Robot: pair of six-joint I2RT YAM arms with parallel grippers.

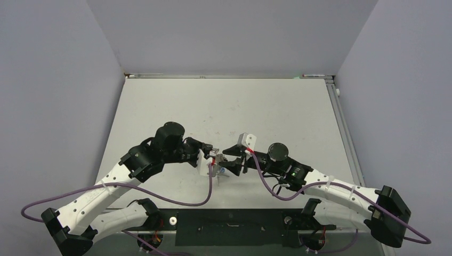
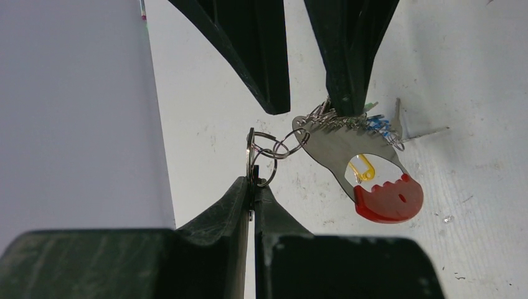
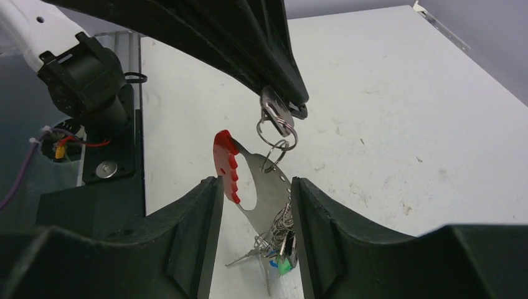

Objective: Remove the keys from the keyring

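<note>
Bright, even light falls from above on my counter (image 1: 229, 106); shadows there are soft and faint. Wrist views look fairly sharp.

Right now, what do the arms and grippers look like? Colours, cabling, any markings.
The left arm and right arm have white links with black joints and bases. A purple cable loops along each. The left gripper and right gripper have black, wedge-shaped tapered fingers. A green light glows on the right arm. No markings legible.

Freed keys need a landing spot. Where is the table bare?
Bare: the white table from the back wall to both arms. Crowded: the near middle, where left claw and right claw meet around the red-and-grey keyring.
</note>
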